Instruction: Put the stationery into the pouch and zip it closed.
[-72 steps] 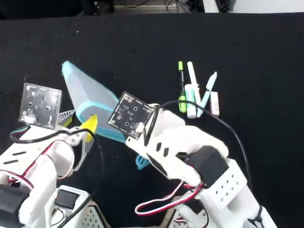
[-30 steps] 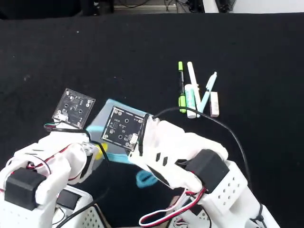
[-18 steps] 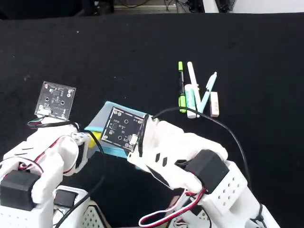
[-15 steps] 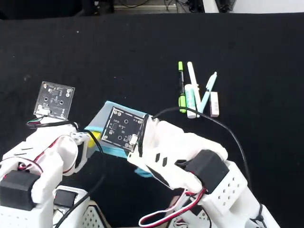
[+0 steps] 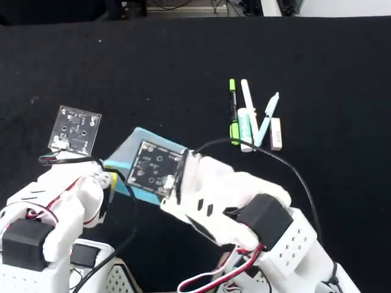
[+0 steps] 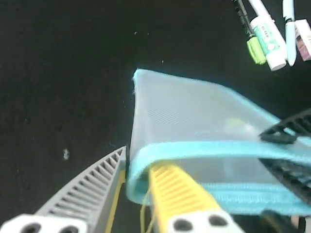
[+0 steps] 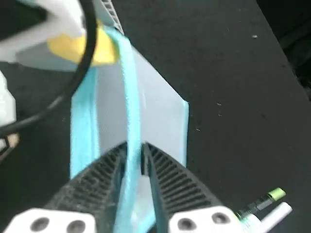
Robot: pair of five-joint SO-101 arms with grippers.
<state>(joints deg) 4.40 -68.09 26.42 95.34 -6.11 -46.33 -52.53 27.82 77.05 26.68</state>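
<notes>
Two arms are holding the see-through blue pouch (image 5: 129,151) at the black desk (image 5: 183,61).
At the pouch's left end, the left gripper (image 6: 138,162) is pinching the corner of the blue rim between its grey and yellow fingers. Further along that rim, the right gripper (image 7: 134,153) is squeezing the zip band (image 7: 127,87) between its black fingers. Well to the right of the pouch, the stationery (image 5: 246,128) is lying on the desk in a close bunch, none of it touching the pouch.

White arms (image 5: 244,201) — black cables (image 5: 293,171), ribbed jaws.
</notes>
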